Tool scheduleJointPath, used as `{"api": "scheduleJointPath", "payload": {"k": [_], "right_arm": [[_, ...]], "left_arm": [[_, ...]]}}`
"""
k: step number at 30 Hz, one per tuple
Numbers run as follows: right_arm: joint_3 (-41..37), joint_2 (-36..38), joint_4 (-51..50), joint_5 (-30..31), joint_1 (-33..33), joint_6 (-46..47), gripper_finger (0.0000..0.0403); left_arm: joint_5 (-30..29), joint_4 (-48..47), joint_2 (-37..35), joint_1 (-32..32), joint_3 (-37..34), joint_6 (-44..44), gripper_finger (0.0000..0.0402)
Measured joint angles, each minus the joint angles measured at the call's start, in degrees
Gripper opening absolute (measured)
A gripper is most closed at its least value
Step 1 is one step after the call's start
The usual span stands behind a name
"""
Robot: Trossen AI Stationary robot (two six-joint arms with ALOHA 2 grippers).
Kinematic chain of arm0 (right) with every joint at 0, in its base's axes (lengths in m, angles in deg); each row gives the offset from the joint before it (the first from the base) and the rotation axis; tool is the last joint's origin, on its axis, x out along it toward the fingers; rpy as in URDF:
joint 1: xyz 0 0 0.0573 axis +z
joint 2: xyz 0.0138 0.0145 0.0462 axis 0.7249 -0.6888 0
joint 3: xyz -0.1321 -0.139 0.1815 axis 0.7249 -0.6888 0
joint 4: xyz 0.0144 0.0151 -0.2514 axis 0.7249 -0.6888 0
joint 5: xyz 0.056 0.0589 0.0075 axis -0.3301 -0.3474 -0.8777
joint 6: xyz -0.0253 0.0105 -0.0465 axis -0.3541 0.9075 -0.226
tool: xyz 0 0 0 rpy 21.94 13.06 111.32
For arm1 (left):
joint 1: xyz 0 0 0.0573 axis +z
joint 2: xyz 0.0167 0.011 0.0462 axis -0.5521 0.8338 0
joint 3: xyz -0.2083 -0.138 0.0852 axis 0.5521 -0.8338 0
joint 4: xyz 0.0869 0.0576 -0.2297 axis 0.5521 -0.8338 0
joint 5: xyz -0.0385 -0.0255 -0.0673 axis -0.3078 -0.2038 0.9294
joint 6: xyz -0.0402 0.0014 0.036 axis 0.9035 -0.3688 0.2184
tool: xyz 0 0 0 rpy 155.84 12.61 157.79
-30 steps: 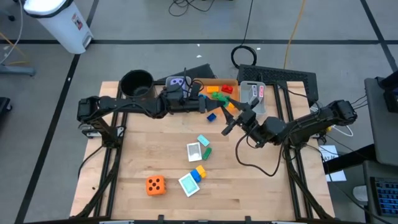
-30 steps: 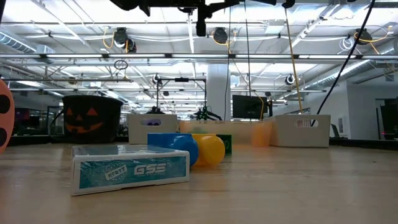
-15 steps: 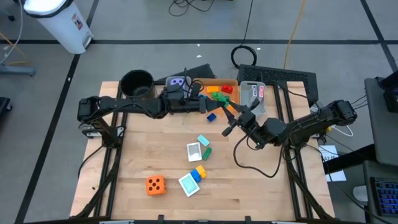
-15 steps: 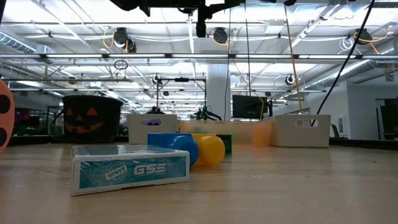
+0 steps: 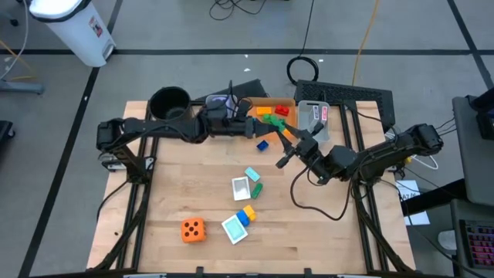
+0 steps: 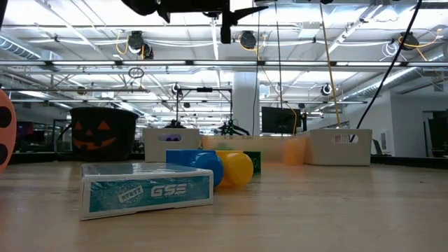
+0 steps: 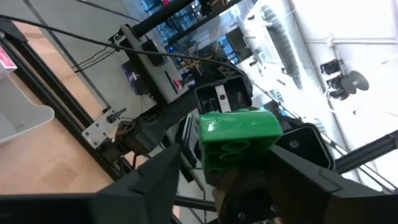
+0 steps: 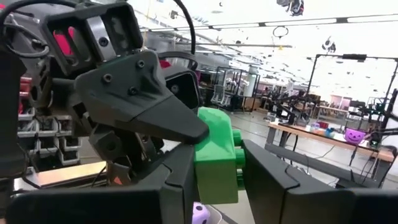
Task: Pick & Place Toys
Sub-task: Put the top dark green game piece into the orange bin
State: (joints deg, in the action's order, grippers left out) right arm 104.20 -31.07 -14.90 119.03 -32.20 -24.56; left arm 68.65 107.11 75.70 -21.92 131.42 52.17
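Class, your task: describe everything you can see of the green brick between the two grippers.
The green brick is a small block of glossy, plastic-looking material with round studs on one face. It hangs in the air above the table's far side, near the orange bin. The right gripper has its dark fingers closed on opposite sides of it. The left gripper sits directly opposite, fingers spread on either side of it; whether they touch it cannot be told.

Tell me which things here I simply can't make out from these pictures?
- Purple die: high view, mostly covered by the left arm.
- Orange die: low view, cut off by the picture's edge.
- Green brick: too small in the high view, where both tools meet; whether the left tool grips it, unclear.
- Grey bin contents: too small.
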Motion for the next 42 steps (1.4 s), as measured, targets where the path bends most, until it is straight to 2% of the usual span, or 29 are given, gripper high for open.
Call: {"api": "scheduleJointPath", "payload": {"k": [6,13,17,20,24,28,31,36,39,42], "right_arm": [[0.2,0.5,3.1,0.4,-0.8,-7.1,0.0089],[1.4,3.5,2.6,3.0,-3.8,-15.1,0.0089],[4.4,4.8,-5.6,2.7,-6.6,-19.3,0.0089],[8.0,5.0,-18.2,2.2,-10.0,-17.3,0.0089],[12.4,4.7,-38.2,-7.3,-16.6,-6.3,0.0089],[13.5,3.1,-49.3,-18.0,-23.5,2.2,0.009],[13.5,1.1,-49.6,-26.1,-26.7,2.7,0.0092],[13.5,-4.4,-49.7,-29.0,-30.3,6.9,0.009],[13.5,-7.8,-49.9,-34.3,-32.3,12.9,0.009],[13.5,-11.5,-50.7,-36.6,-34.2,18.5,0.009]], "left_arm": [[2.3,2.9,-0.3,2.8,-0.1,-2.1,0.0294],[10.5,3.6,-1.4,9.3,-0.1,-2.7,0.0314],[16.0,4.1,-2.7,14.0,-0.1,-3.2,0.0315],[20.3,3.6,-3.8,17.7,-0.1,-3.7,0.0315],[25.1,3.8,-5.0,22.1,-0.1,-4.4,0.0315],[30.9,4.0,-5.6,26.4,-0.1,-4.3,0.0315],[36.1,3.6,-6.2,29.6,-0.1,-2.9,0.0315],[43.7,3.3,-6.5,32.0,0.0,-1.6,0.0315],[45.1,3.5,-6.5,32.0,0.0,-0.8,0.0315],[45.1,3.5,-6.5,31.7,0.0,-1.2,0.0315]]}}
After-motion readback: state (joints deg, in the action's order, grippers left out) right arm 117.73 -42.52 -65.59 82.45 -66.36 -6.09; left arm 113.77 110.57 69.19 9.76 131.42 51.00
